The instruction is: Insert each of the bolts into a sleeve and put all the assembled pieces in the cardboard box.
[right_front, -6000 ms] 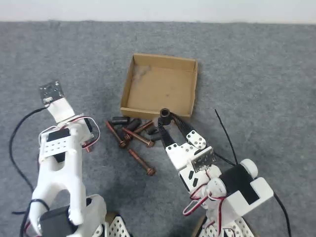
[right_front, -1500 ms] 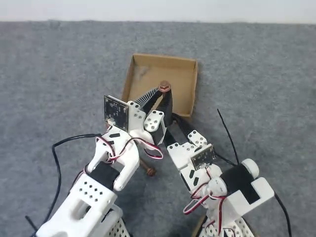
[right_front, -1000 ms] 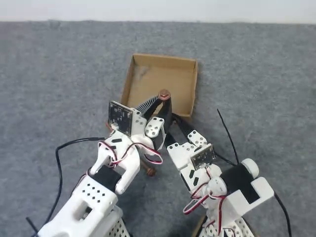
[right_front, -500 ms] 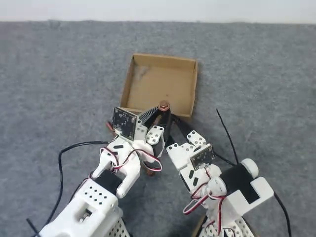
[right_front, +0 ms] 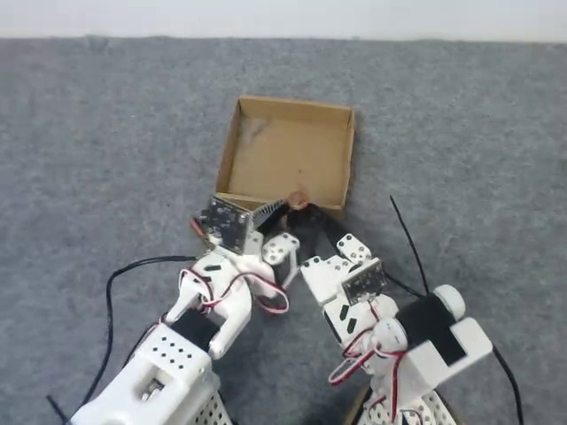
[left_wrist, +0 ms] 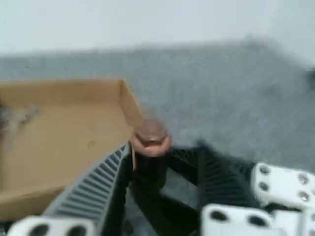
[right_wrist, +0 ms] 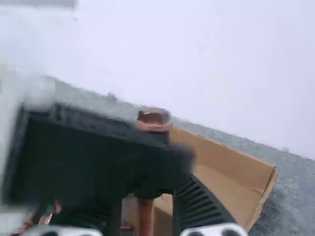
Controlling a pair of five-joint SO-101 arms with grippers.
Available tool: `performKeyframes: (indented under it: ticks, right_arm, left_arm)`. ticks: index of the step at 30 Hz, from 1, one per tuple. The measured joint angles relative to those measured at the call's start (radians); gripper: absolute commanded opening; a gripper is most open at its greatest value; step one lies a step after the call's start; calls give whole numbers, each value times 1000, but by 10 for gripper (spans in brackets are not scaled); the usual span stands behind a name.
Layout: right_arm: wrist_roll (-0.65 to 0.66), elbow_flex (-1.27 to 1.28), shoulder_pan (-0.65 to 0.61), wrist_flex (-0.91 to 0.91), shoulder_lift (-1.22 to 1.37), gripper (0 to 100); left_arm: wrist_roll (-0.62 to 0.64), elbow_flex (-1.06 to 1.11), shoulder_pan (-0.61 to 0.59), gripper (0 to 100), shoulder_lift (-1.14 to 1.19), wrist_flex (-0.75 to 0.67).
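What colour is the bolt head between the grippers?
The bolt head is coppery brown, clearest in left wrist view.

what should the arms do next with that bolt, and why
Probably open the left hand and back it away. The bolt looks seated in the sleeve that the right hand holds by the cardboard box, so the right could then lift it in.

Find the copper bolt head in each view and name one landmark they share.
High view: bolt head over the cardboard box's near wall, where both arms' jaws meet.
Left wrist view: bolt head mid-picture, atop the dark sleeve, by the box's corner.
Right wrist view: bolt head poking over dark jaws, box behind.
Shared landmark: the cardboard box.
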Motion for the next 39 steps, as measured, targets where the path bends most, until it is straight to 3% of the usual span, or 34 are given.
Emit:
performKeyframes:
  ticks: [18,26,39]
  right_arm:
    - [0,0,2,0,-2,7]
    - [0,0,2,0,-2,7]
    - [0,0,2,0,-2,7]
  left_arm:
    - [-3,3,3,279,0,0]
    - [-3,-101,0,279,0,11]
    - [-5,-385,-14,279,0,359]
